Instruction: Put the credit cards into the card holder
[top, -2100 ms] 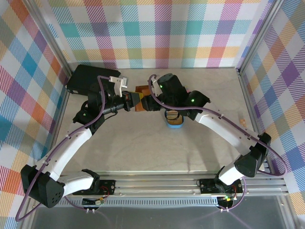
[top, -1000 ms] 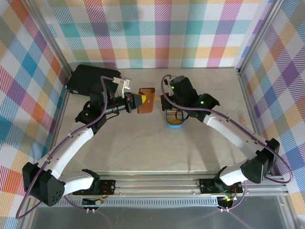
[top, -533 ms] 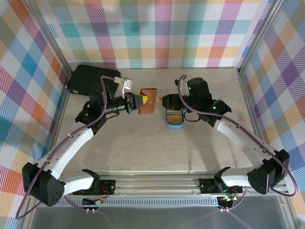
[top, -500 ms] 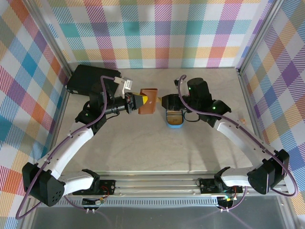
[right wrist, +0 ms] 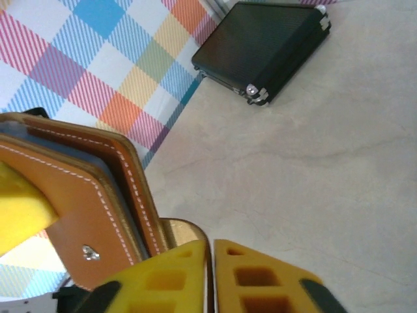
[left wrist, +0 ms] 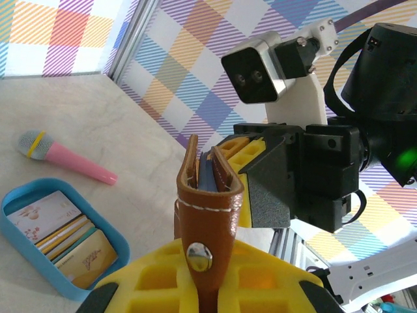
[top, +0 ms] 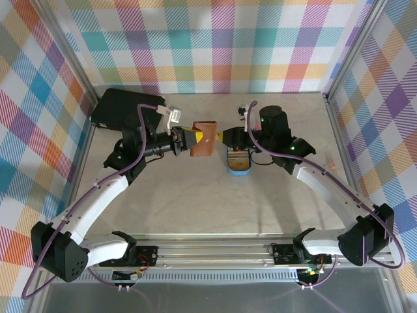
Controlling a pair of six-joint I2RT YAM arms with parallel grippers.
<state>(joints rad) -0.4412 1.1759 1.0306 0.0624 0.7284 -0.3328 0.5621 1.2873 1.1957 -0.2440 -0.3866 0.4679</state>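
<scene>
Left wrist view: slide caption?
Left gripper clamps brown leather card holder upright; beige credit cards sit in blue oval tray.

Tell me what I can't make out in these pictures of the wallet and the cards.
- How far the gold card sits in the wallet: right wrist view, the wallet itself covers it.
- Print on the cards in the blue tray: left wrist view, too small.
- Part of the tray: top view, the right arm covers it.

My left arm (top: 98, 195) and right arm (top: 326, 186) are white shells between black joints, with a purple cable (top: 138, 117) looping along each. Beside the silver two-lens wrist camera (left wrist: 260, 68) I see a white screwed bracket (left wrist: 313, 49), and further off a green light (left wrist: 405, 158). The right gripper (right wrist: 210, 251) has yellow pocketed fingers (right wrist: 260, 277).
</scene>
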